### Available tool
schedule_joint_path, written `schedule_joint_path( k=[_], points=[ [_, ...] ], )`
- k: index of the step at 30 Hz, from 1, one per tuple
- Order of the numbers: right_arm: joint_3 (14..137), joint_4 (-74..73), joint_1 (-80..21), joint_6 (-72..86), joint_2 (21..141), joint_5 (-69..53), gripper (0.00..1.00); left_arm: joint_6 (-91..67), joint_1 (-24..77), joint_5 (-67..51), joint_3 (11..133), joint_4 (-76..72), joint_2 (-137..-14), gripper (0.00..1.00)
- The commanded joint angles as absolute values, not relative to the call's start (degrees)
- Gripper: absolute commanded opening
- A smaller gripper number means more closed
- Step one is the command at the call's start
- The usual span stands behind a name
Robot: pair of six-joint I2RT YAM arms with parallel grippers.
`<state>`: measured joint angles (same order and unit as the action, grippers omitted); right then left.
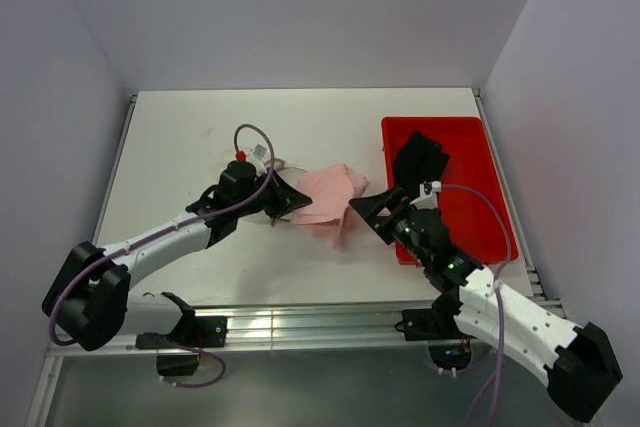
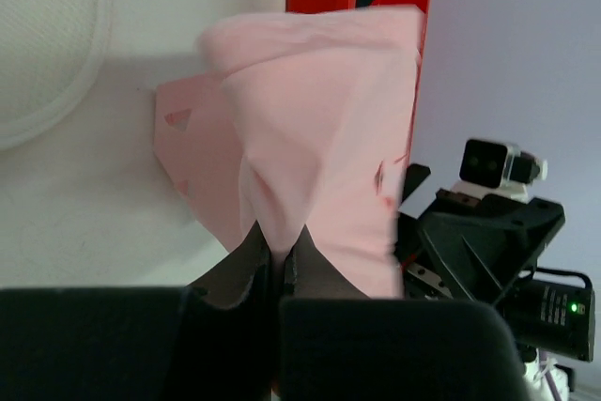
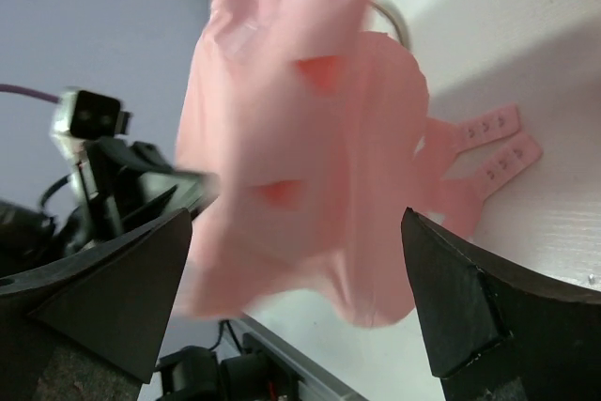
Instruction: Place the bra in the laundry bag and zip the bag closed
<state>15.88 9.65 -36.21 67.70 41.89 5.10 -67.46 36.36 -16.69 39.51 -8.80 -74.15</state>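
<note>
Top external view, working left to right: the left gripper (image 1: 284, 203) is reaching in from the left side of the table (image 1: 170, 147), and its tip is meeting the left edge of the bra (image 1: 330, 202). I am reading the bra as a pale pink, soft, crumpled bundle hanging above mid-table between the two arms. The right gripper (image 1: 372, 213) is pointing at its right edge, just beside it; I cannot tell whether it is touching. Past that, the red bin (image 1: 470, 197) is sitting at the right side with a black garment (image 1: 420, 157) inside.

Left wrist view: the left gripper (image 2: 280, 239) is pinching a fold of the bra (image 2: 319, 119), jaws closed almost together on the cloth. The fabric is rising from the pinch in smooth folds. The laundry bag (image 2: 42, 53) is showing at upper left as a round white mesh disc lying flat on the table, apart from the bra.

Right wrist view: the right gripper (image 3: 296, 223) is standing wide open and holding nothing, with the bra (image 3: 300, 138) filling the gap ahead of it, partly blurred. Two pink strap tabs are hanging above the table at its right.
</note>
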Motion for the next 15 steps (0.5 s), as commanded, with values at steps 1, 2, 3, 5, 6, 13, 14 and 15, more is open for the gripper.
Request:
schedule_joint_path(
  k=[1,2,3,5,6,13,14,15],
  points=[
    [14.68,6.60,-36.03,69.08,34.92,8.79,1.00,-68.03,35.07,-17.75,39.64,-13.01,-74.70,0.00],
    [14.50,5.55,-35.95,69.00,33.76,9.05,1.00,-67.94,34.98,-17.75,39.90,-13.01,-75.06,0.00],
    [14.50,5.28,-35.95,68.65,33.05,9.49,1.00,-68.11,34.98,-17.93,39.82,-13.27,-75.23,0.00],
    [15.46,5.27,-36.03,67.68,33.48,9.06,1.00,-68.38,35.07,-17.93,39.73,-14.32,-75.50,0.00],
    [16.08,5.36,-35.95,67.24,34.62,8.53,1.00,-68.38,35.07,-18.19,39.73,-14.41,-75.50,0.00],
    [19.24,12.21,-35.95,64.96,48.23,5.19,1.00,-67.59,35.68,-18.37,40.25,-13.27,-74.53,0.00],
    [20.03,13.00,-35.95,64.34,49.38,5.10,1.00,-67.50,35.77,-18.46,40.25,-13.18,-74.27,0.00],
    [20.13,13.96,-35.95,64.16,50.35,4.92,1.00,-67.41,35.77,-18.63,40.34,-13.18,-74.27,0.00]
  ],
)
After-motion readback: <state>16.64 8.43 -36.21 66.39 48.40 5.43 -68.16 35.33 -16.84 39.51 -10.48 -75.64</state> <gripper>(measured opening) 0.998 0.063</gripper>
